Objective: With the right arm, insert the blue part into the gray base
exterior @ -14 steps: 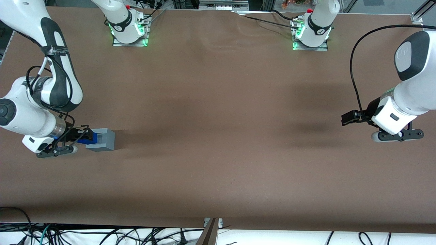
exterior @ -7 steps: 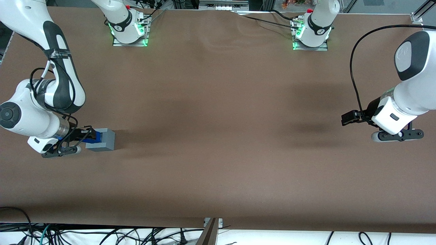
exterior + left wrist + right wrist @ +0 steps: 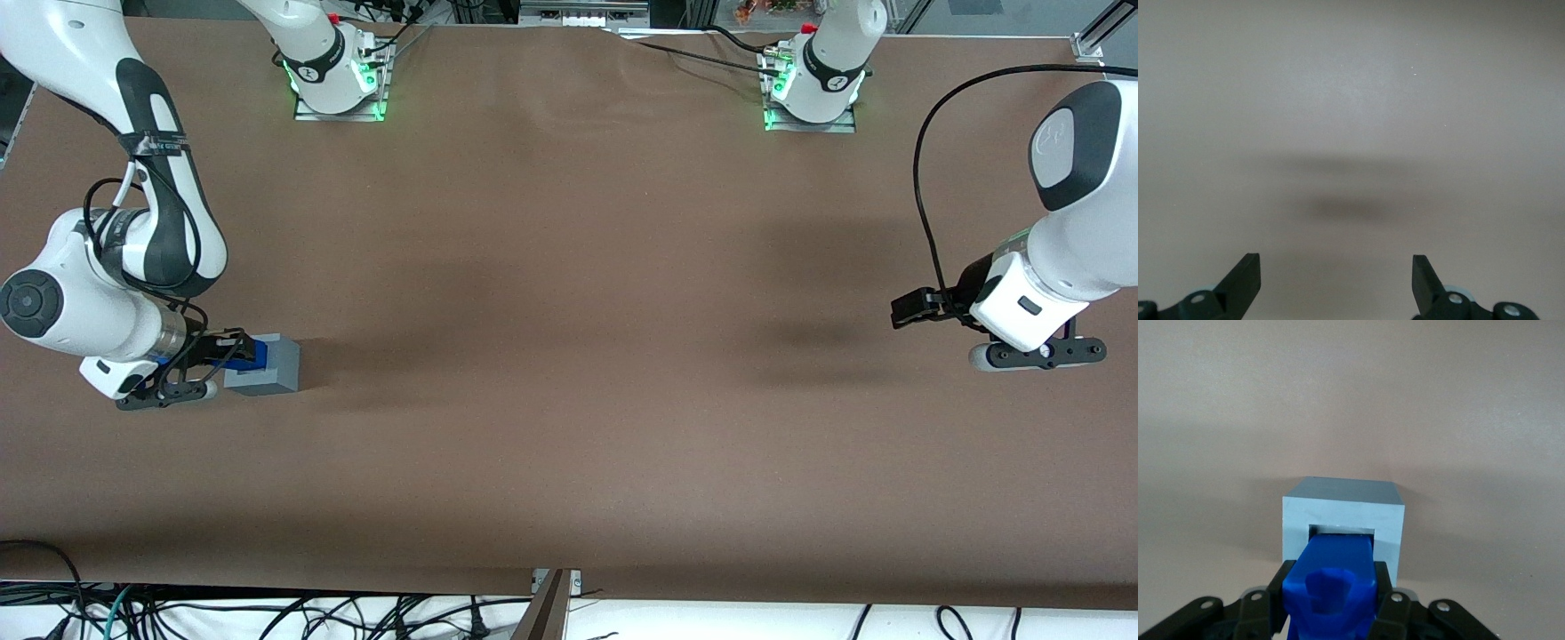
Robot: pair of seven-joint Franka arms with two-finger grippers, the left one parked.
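Clamped between the black fingers of the right arm's gripper point(image 3: 1331, 603), the blue part point(image 3: 1330, 583) was held with its long axis pointed straight into the square recess of the gray base point(image 3: 1343, 513); its leading end was seen at the recess mouth, so alignment of that axis was judged decisive. At the lower left of the front frame, gripper point(image 3: 233, 349), blue part point(image 3: 250, 353) and gray base point(image 3: 271, 366) overlapped. Insertion depth could not be made out; the fingertips were hidden.

blue part point(image 3: 1335, 577) in pincer point(image 3: 1331, 600), entering gray base point(image 3: 1341, 513) recess
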